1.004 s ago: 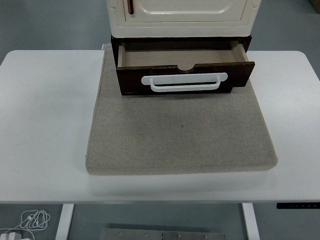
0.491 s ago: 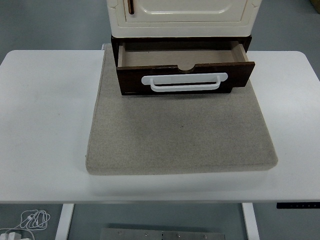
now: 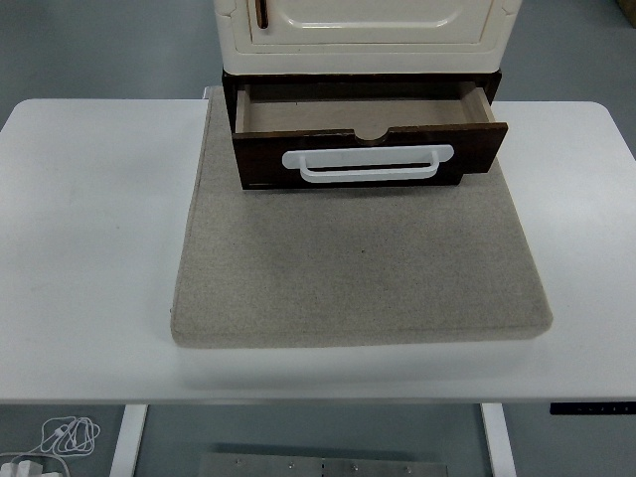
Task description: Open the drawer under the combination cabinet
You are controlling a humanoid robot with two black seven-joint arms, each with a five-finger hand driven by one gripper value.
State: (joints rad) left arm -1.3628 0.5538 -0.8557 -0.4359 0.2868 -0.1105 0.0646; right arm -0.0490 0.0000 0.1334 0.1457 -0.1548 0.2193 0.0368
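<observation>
Dark brown drawer [image 3: 368, 149] with white handle [image 3: 367, 164], pulled open beneath the cream cabinet [image 3: 360, 35]

- Below me: white counter [image 3: 89, 248], rounded corners, near edge runs across the bottom of my view.
- Grey-beige felt mat [image 3: 358, 268] lies on it, approx. centred, far edge at the counter's back.
- Floor [image 3: 109, 50] beyond and at both sides is smooth, grey-blue w/ soft sheen.
- Under the counter: two white legs [image 3: 129, 437], one left, one right.
- Bundle of white cable [image 3: 65, 435] on the floor, bottom left.
- Small dark control panel [image 3: 593, 408] on the counter's front edge, bottom right.
- Light even, diffuse; soft shadows only.
</observation>
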